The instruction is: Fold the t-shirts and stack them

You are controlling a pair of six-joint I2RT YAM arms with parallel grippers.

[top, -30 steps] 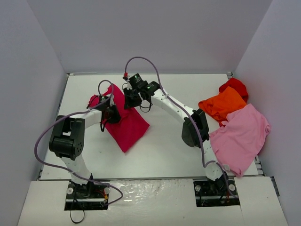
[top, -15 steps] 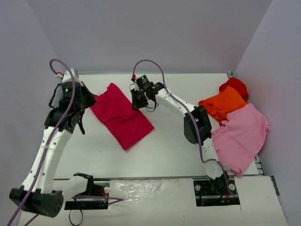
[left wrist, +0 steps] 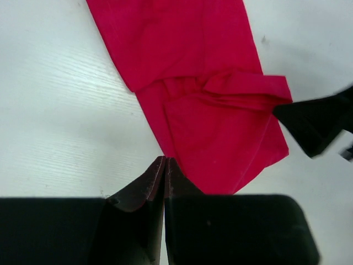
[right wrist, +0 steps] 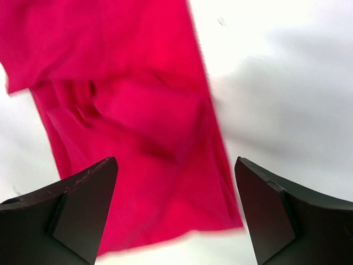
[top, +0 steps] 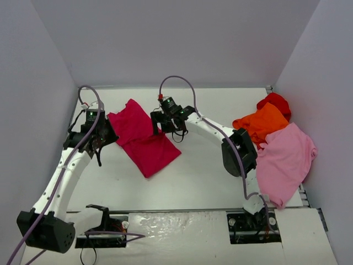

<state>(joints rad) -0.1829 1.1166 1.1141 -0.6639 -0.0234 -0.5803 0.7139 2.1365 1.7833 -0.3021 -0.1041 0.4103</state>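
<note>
Black right end effector [right wrist: 174, 165] (wide, empty)

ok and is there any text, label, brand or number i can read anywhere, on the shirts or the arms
None: no readable text in any view.
The crimson t-shirt, pink t-shirt, orange t-shirt and red t-shirt show no print or tag.
The left arm and right arm show no lettering that can be made out.
</note>
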